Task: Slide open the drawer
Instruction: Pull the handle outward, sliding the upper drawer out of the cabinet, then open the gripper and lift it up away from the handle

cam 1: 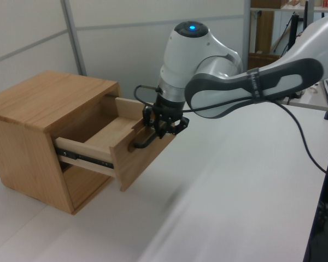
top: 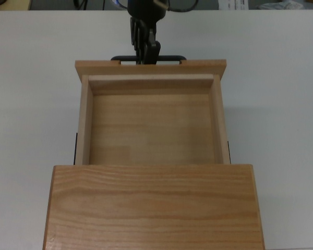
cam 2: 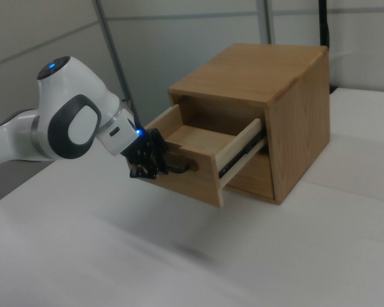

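The drawer [top: 151, 130], a light pine tray, stands pulled far out of the wooden cabinet [top: 154, 208], and its inside is empty. Its wider front panel [top: 150, 67] carries a thin black U-shaped handle [top: 169, 57]. My gripper [top: 146, 55] is shut on the middle of that handle, its black fingers pinching the bar from above. In the left view the drawer [cam 1: 106, 143] sticks out on metal rails, and the gripper [cam 1: 163, 126] holds the handle [cam 1: 142, 140]. The right view shows the gripper [cam 2: 155, 167] at the handle [cam 2: 182, 167] on the drawer's front panel [cam 2: 192, 182].
The cabinet [cam 2: 269, 70] stands on a white table [top: 281, 104]. A second, closed drawer front [cam 1: 82, 188] sits below the open one. A black cable [cam 1: 300, 142] trails from the arm. Grey wall panels stand behind the cabinet [cam 1: 38, 103].
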`<action>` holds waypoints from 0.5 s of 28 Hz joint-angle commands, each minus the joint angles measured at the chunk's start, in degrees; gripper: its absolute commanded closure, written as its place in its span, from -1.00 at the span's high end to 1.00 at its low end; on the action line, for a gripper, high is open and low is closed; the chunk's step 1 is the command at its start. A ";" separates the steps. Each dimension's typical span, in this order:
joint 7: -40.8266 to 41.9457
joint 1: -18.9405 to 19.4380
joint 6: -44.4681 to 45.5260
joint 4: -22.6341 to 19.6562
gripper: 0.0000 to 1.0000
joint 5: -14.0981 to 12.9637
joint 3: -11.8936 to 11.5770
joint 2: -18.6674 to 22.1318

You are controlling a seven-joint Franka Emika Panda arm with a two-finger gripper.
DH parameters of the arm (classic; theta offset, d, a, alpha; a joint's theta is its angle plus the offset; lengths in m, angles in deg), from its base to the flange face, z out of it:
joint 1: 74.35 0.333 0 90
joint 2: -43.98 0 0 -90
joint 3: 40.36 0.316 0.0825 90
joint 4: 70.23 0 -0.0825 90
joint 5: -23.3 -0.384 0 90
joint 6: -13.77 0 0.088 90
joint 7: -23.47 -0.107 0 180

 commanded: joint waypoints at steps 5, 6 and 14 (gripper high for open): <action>1.72 1.88 4.24 -4.77 -1.00 -0.16 -0.54 9.67; 1.72 1.97 4.33 -4.86 -1.00 -0.24 -0.54 10.03; 1.90 2.15 6.08 -5.39 -0.73 -1.38 -0.54 10.64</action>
